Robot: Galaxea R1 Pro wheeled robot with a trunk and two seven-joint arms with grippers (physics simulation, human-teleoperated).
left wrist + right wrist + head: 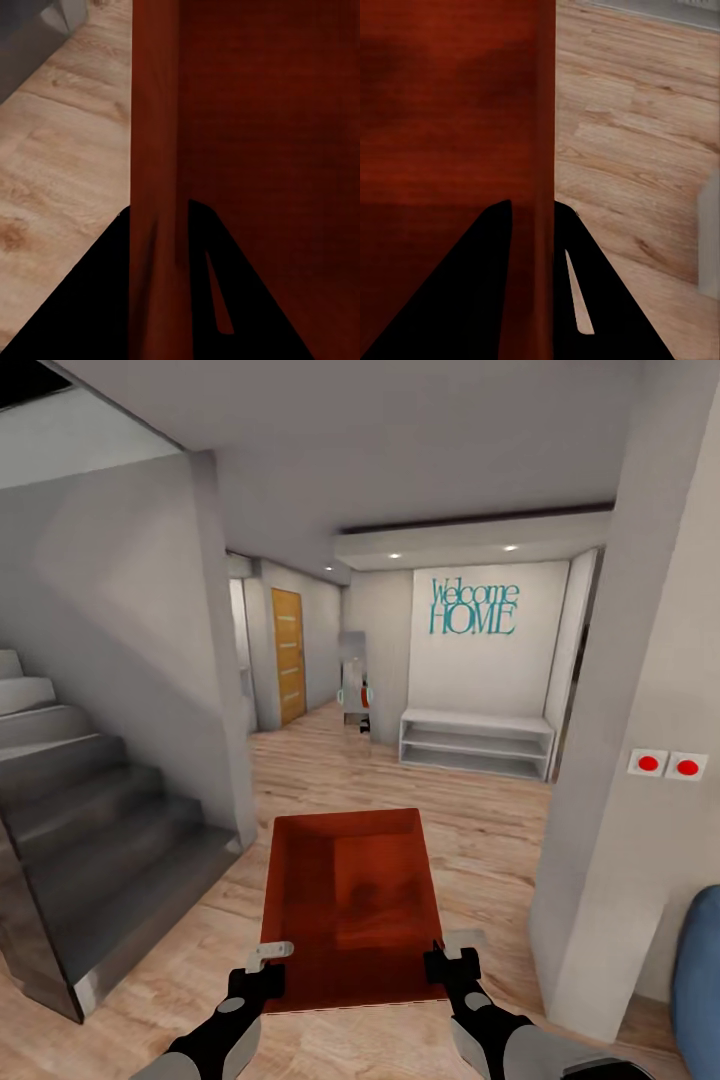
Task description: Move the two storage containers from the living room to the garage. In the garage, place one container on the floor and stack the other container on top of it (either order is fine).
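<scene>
Storage container [345, 900]: orange-red, open-topped rectangular bin, held above the light wood plank floor [480, 840] at the lower centre of the head view, long axis pointing to 12 o'clock. Only one container is in sight.

Left hand [270, 960]: at 7 o'clock of the container, at its near left corner. In the left wrist view the left hand [161, 247] has its dark fingers [82, 300] standing either side of the container's left wall [154, 150], narrowed onto it.

Right hand [450, 963]: at 5 o'clock of the container, at its near right corner. In the right wrist view the right hand [534, 240] straddles the right wall [544, 112], one finger inside the bin, one outside, closed on the wall.

Surroundings, head view:
- Grey staircase [80, 800] at 9 o'clock.
- Orange-wood door [288, 655] with pale stripes at 11 o'clock, far down the hall.
- White low shelf unit [475, 745] at 1 o'clock, under a wall with teal "Welcome HOME" lettering [474, 607].
- White column [630, 760] at 3 o'clock, carrying a plate with two red buttons [667, 764].
- Blue sofa edge [698, 970] at 4 o'clock.
</scene>
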